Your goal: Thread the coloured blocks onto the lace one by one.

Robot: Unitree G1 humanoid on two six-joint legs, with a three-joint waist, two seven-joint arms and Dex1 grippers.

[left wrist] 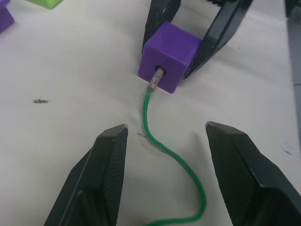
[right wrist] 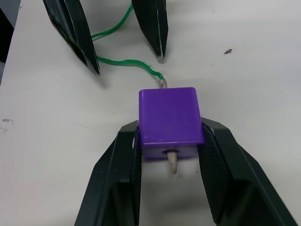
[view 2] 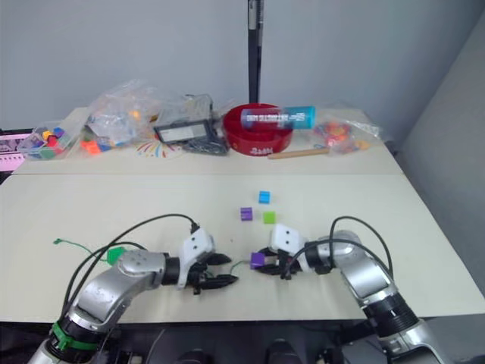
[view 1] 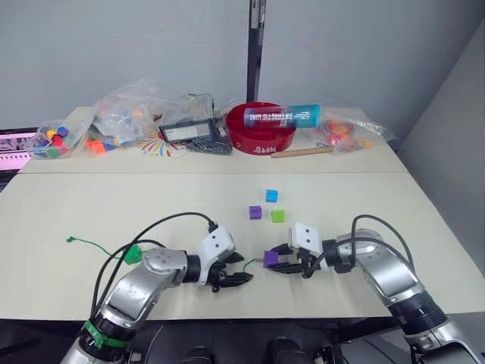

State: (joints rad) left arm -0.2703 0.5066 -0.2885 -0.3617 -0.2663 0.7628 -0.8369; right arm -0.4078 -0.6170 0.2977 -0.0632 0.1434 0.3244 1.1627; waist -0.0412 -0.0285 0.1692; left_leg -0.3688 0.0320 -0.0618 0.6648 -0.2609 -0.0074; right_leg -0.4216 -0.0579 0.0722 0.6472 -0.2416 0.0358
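My right gripper [right wrist: 170, 126] is shut on a purple block [right wrist: 170, 120] low over the table near the front edge. The green lace [left wrist: 160, 141] enters the block's hole, and its pale tip [right wrist: 172, 162] pokes out on the far side. My left gripper [left wrist: 164, 129] is open just left of the block; the lace lies loose on the table between its fingers. Behind the block lie another purple block [view 1: 255, 212], a cyan one [view 1: 271, 196] and a lime green one [view 1: 278, 216]. A darker green block [view 1: 133, 254] sits by my left arm, and the lace's tail [view 1: 70, 240] lies further left.
At the back stand a red bowl [view 1: 261, 130] with a blue can [view 1: 282, 116] across it, a wooden stick [view 1: 301, 152], a black device [view 1: 186, 130] and clear bags of small toys [view 1: 121, 114]. The table's front edge is close below both grippers.
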